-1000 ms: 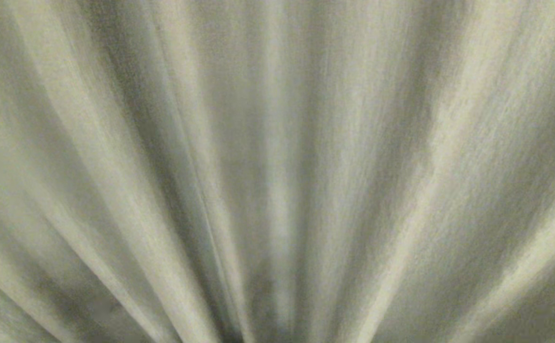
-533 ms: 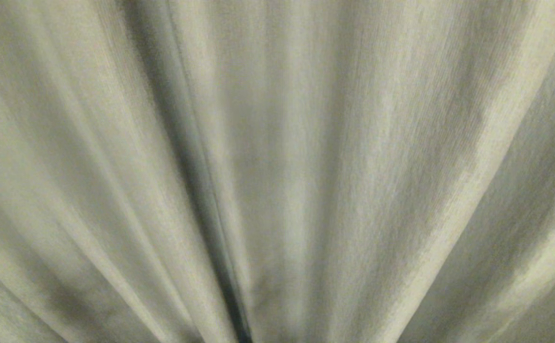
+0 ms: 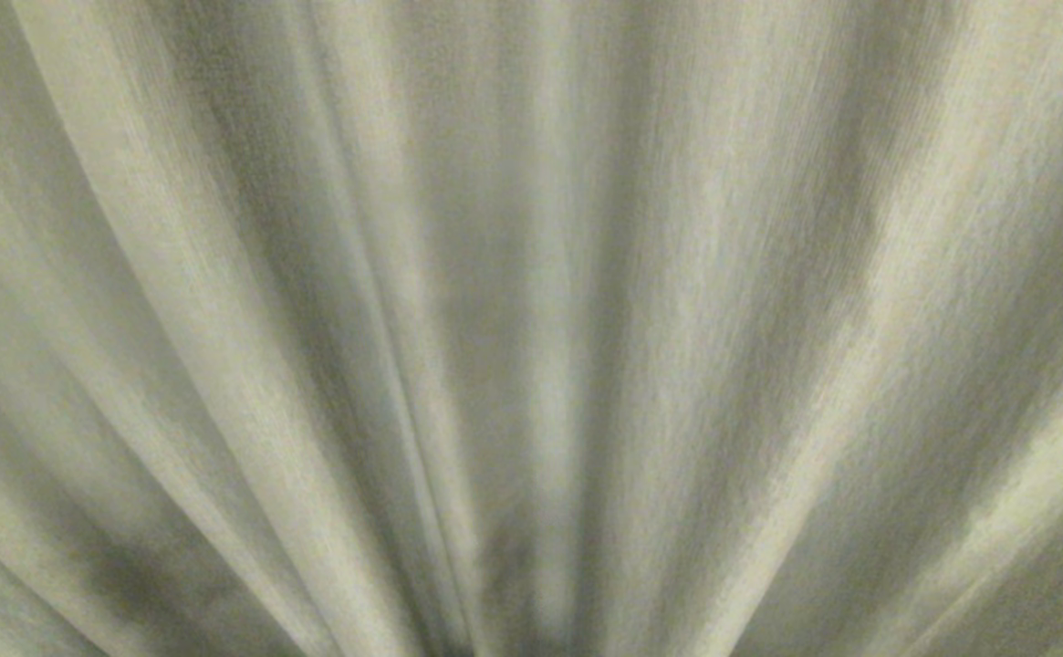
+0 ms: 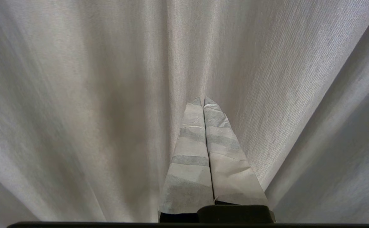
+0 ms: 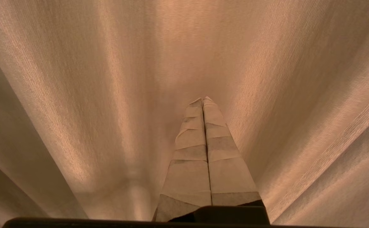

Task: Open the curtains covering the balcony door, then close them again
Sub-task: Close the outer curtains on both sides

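My left hand (image 4: 202, 99) is pinched fully closed on nothing, its tips right up against the curtains (image 4: 86, 95); my right hand (image 5: 202, 99) is closed the same way, empty, nosed into the same cloth. From my head camera the curtains (image 3: 531, 328) fill everything in deep folds. I see no balcony door, so nothing reads as opened yet. No writing anywhere.

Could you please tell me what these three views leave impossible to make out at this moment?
- Balcony door: hidden in all views behind the curtains.
- Both arms: outside the head view.
- Contact between the shut left gripper and the cloth: unclear in the left wrist view.
- Likewise the shut right gripper, right wrist view.
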Motion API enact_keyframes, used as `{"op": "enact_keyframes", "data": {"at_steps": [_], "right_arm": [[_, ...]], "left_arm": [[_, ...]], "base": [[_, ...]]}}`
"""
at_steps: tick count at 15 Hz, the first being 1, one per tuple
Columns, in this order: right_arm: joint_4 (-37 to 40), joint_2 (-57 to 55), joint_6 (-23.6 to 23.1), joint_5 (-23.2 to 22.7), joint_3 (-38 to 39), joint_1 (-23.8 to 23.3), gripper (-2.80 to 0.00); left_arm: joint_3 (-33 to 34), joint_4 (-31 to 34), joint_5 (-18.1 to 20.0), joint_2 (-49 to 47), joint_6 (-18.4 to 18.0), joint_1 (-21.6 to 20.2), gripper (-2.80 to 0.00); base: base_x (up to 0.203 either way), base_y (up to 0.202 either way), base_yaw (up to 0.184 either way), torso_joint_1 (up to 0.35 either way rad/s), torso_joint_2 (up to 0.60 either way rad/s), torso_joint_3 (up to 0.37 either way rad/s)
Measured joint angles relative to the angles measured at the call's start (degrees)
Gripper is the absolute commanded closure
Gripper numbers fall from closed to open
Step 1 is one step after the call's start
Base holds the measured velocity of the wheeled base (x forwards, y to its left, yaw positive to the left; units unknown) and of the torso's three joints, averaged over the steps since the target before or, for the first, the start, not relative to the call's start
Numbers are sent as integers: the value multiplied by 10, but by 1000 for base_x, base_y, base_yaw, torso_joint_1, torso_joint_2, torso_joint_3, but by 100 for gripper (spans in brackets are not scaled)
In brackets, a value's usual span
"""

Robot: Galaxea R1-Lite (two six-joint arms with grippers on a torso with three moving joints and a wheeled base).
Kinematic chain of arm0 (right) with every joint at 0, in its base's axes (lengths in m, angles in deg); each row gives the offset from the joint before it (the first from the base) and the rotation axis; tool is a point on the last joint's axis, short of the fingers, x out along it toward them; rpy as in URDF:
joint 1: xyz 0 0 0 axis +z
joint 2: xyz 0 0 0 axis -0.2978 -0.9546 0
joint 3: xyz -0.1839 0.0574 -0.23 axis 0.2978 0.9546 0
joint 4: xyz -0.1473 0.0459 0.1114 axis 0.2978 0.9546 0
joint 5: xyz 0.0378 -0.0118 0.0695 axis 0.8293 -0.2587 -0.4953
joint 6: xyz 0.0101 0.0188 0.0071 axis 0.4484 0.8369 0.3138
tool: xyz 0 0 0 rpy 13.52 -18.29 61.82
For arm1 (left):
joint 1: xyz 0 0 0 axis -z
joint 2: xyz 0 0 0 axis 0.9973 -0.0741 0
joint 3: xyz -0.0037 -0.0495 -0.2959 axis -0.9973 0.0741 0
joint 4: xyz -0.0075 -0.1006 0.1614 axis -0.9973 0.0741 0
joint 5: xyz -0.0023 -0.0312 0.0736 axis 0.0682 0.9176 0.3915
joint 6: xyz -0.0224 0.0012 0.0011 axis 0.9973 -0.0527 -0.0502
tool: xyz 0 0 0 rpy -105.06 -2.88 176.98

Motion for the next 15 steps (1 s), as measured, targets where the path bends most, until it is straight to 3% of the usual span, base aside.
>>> {"op": "enact_keyframes", "data": {"at_steps": [15], "right_arm": [[0,0,-1,0,0,0,0]], "left_arm": [[0,0,0,0,0,0,0]], "base": [[0,0,0,0,0,0]]}}
